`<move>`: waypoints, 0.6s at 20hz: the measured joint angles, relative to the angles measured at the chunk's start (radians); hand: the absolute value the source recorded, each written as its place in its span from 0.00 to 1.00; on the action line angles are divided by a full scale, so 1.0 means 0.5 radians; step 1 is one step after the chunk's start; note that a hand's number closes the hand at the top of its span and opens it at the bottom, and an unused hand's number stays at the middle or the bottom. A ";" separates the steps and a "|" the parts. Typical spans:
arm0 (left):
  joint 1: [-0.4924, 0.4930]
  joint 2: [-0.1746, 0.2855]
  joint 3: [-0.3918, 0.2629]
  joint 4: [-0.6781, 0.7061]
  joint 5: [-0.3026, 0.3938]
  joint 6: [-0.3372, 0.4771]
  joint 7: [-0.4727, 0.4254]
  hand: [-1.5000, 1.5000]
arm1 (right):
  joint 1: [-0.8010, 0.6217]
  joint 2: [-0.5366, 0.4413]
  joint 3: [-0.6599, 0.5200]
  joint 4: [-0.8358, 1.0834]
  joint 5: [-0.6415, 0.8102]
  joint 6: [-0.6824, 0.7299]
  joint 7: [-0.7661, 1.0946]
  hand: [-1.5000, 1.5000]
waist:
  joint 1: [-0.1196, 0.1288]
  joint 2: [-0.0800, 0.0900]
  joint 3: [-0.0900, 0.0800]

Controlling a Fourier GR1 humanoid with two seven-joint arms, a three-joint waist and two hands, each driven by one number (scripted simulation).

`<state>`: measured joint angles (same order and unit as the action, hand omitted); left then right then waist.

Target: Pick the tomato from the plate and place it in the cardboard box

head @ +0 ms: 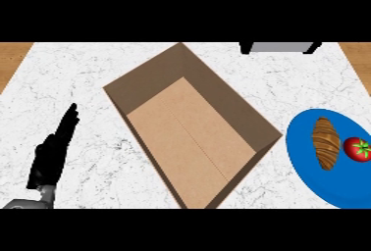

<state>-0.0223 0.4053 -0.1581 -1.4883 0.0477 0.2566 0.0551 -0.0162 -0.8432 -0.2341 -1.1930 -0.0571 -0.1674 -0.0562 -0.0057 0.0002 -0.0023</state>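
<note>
Marble counter (72, 73): plate (301, 147) w/ tomato (358, 148) cut off at right; left hand (49, 154) fingers (66, 122) straight, together.

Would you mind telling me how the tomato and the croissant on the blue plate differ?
The tomato is red with a green top; the croissant is golden brown. The tomato is round and smaller; the croissant is long and larger. The tomato sits by the view's right edge; the croissant lies nearer the cardboard box. Both rest on the blue plate.
</note>
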 measured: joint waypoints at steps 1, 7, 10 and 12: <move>-0.006 -0.004 -0.004 -0.001 -0.007 0.002 0.001 0.50 | 0.019 -0.063 0.039 -0.009 0.019 0.082 0.065 0.00 | 0.002 0.000 0.000; 0.000 -0.014 -0.005 -0.018 -0.030 0.005 0.016 0.50 | 0.093 -0.320 0.240 -0.161 0.044 0.550 0.457 0.00 | 0.009 -0.003 -0.001; 0.004 -0.001 0.010 -0.039 -0.030 -0.025 0.030 0.50 | 0.026 -0.336 0.325 -0.280 0.028 0.690 0.717 0.00 | 0.019 -0.002 0.001; 0.023 -0.025 0.015 -0.045 -0.045 -0.024 0.023 0.50 | 0.016 -0.308 0.354 -0.335 0.045 0.741 0.824 0.00 | 0.018 -0.002 0.002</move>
<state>-0.0110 0.3926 -0.1508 -1.5110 0.0254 0.2445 0.0664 -0.0081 -0.9970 -0.0571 -1.3606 -0.0346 0.2031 0.3558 0.0032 -0.0009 -0.0014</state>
